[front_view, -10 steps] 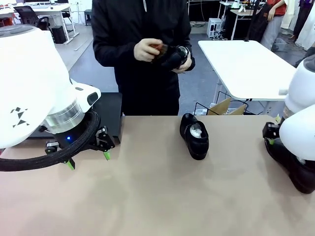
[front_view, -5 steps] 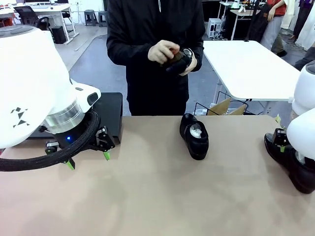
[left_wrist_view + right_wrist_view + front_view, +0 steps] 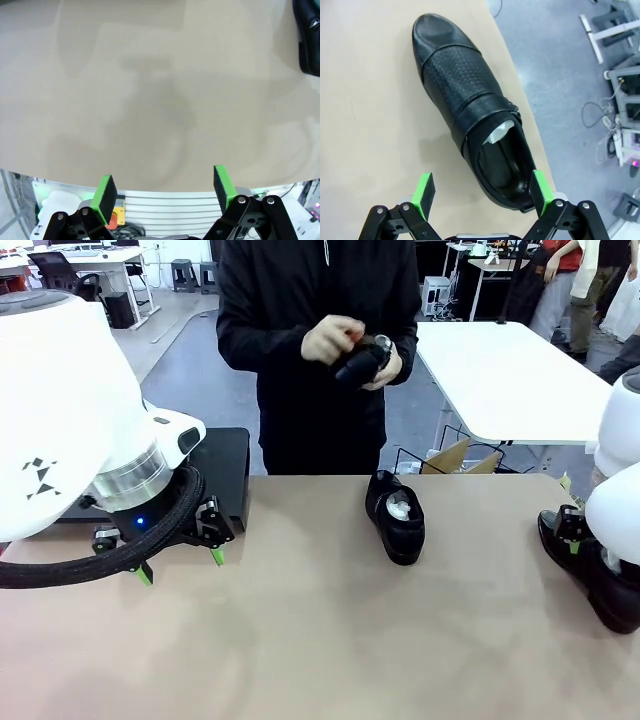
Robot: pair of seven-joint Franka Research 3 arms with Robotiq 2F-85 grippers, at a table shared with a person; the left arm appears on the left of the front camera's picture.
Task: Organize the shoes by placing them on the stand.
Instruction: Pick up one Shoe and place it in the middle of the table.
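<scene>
Tan flat tabletop [image 3: 300, 640]: matte-black low rectangular stand [image 3: 228, 462] at far left, visible part bare. Glossy black leather shoe [image 3: 465, 110] lies at tabletop's right edge; second shoe [image 3: 397, 517] mid-tabletop; third shoe [image 3: 358, 365] in person's hands [image 3: 330, 340]. Right claw [image 3: 482, 192] wide open, empty, over first shoe's heel; left claw [image 3: 163, 189] wide open, empty. Risk: off-centre closing nudges shoe off edge.

I am looking across a robotics lab: a white robot arm [image 3: 60, 410] is standing near left, white worktables [image 3: 500, 370] and an office chair [image 3: 55, 272] are sitting far off, cables [image 3: 601, 122] are trailing over the floor [image 3: 200, 370].
</scene>
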